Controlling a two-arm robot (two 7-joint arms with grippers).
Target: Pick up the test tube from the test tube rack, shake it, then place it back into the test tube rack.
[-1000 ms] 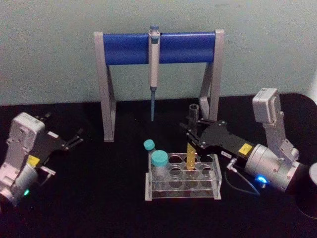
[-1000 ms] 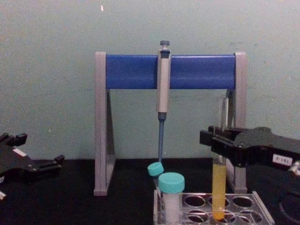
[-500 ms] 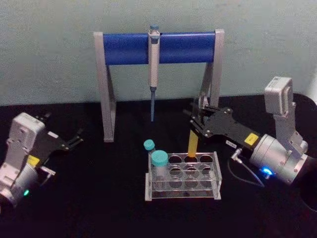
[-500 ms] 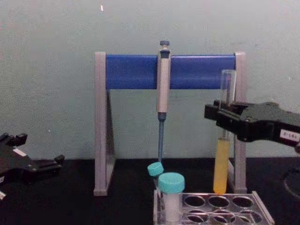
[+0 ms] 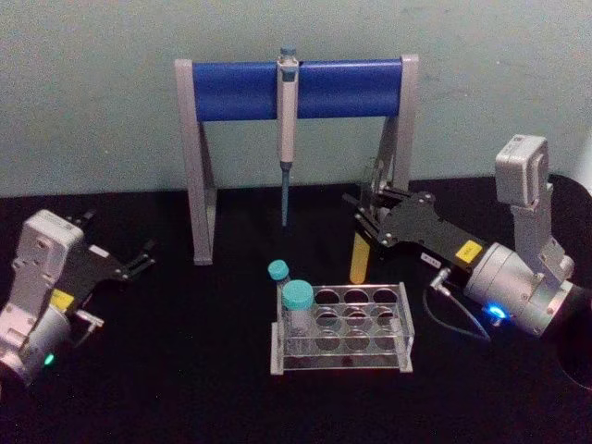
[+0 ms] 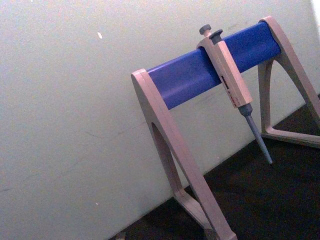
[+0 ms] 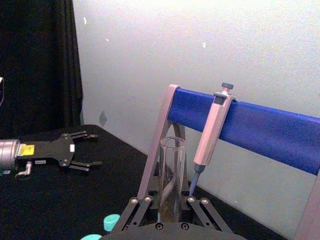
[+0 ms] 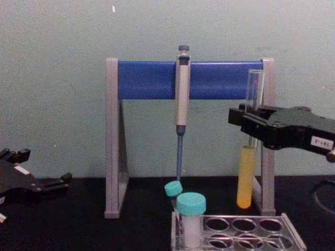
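My right gripper (image 5: 367, 218) (image 8: 246, 125) is shut on the test tube (image 5: 360, 258) (image 8: 246, 175), a thin clear glass tube with yellow-orange liquid in its lower part. It hangs upright, lifted clear above the back right of the test tube rack (image 5: 342, 333) (image 8: 241, 230), its bottom a little above the top plate. The open mouth of the tube (image 7: 172, 175) rises between the gripper's fingers (image 7: 145, 207) in the right wrist view. My left gripper (image 5: 139, 259) (image 8: 49, 184) (image 7: 85, 150) is open, parked at the far left over the black table.
Two white tubes with teal caps (image 5: 298, 305) (image 8: 191, 212) stand in the rack's left end. Behind stands a grey-and-blue pipette stand (image 5: 296, 92) (image 8: 188, 81) (image 6: 200, 80) with a pipette (image 5: 287, 139) (image 8: 181, 104) hanging from it. The stand's right leg (image 8: 268, 157) is just behind the tube.
My right gripper has lifted the test tube up out of the rack hole and a little back and right. The left arm has not moved.
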